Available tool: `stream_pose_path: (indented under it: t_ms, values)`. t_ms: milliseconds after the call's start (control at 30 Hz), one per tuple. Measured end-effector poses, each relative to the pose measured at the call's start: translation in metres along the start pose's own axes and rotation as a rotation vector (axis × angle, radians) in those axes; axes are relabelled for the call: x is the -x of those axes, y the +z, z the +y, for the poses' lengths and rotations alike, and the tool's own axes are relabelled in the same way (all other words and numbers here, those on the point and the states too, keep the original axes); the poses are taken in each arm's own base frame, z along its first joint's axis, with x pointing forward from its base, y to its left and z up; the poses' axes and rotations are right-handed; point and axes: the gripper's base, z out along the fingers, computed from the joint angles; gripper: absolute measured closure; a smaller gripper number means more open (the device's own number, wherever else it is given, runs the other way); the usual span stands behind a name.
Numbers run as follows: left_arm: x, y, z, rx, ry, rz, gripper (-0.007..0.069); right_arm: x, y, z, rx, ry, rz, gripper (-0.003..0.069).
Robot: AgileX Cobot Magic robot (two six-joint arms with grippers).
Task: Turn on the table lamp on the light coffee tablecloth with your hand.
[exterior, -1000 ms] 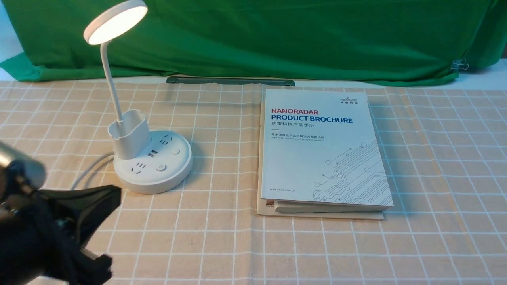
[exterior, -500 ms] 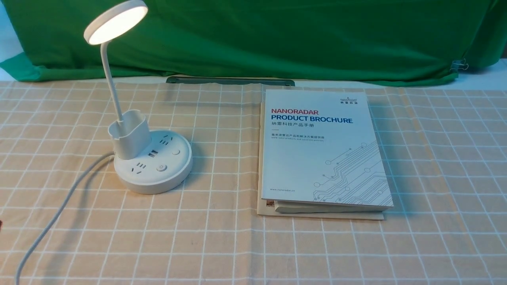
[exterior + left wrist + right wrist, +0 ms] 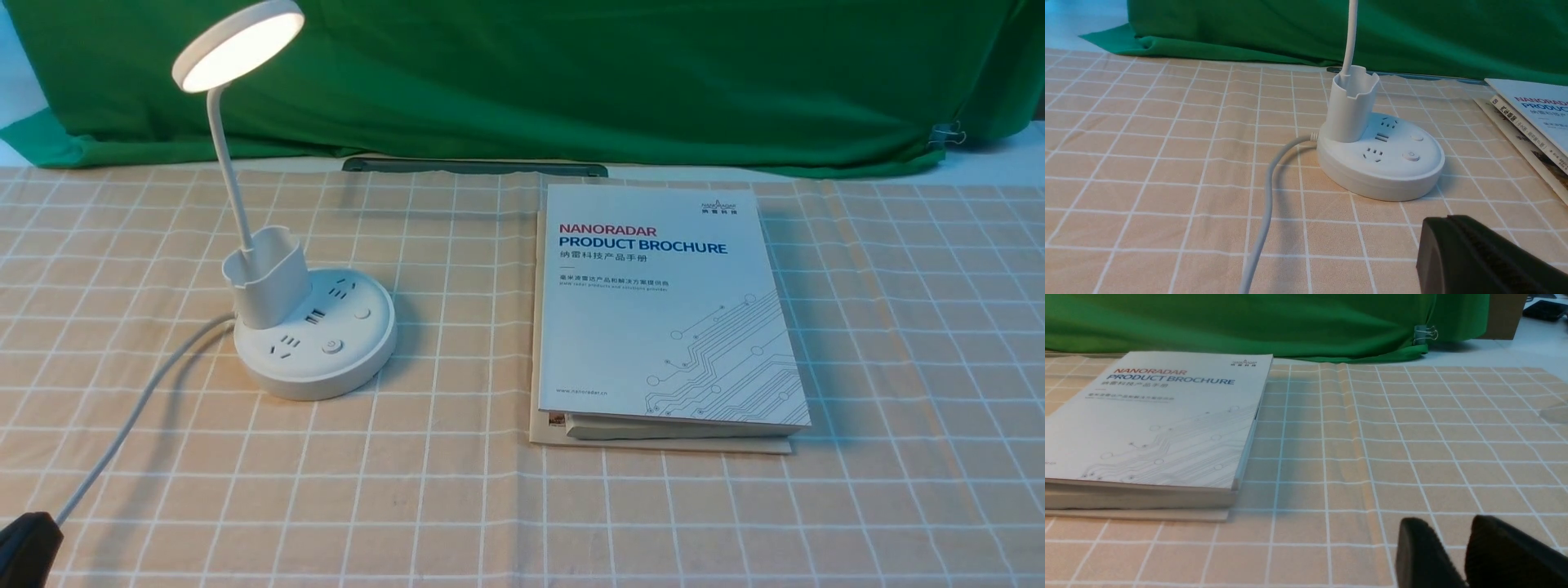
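Left pincer (image 3: 1478, 253) sits low over the light coffee tablecloth (image 3: 457, 457), near the table lamp (image 3: 314, 343) on its cord side and touching nothing; its jaws look pressed together and empty. Right pincer (image 3: 1457, 555) hovers well apart from the lamp, beyond the brochure stack (image 3: 665, 310), with a narrow gap between its jaws and nothing in them. Judging by the lamp's glowing disc head (image 3: 238, 42), the switching-on looks already done, leaving nothing obvious to finish. Upright on the tabletop, the lamp stands beside the brochure stack, its white cord (image 3: 139, 408) trailing away from the base toward the left pincer. That cord is the one snag near the lamp; a green backdrop cloth (image 3: 571, 73) hangs behind it.
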Motion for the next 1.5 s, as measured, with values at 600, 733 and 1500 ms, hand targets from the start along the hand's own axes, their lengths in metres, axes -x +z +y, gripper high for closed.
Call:
stream_pose_path:
  t_ms: [600,733,1500]
  values:
    - [0.0001,-0.0001,-0.0001,-0.001,0.013,-0.001,0.0622,0.0000,0.0000,0.0000,0.000,0.000,0.000,0.0421]
    - [0.0001,-0.0001,-0.0001,-0.001,0.013,-0.001,0.0622,0.0000,0.0000,0.0000,0.000,0.000,0.000,0.0421]
    - [0.0004,-0.0001,-0.0001,-0.001,0.014,-0.005,0.0622,0.0000,0.0000,0.0000,0.000,0.001,0.000,0.0421]
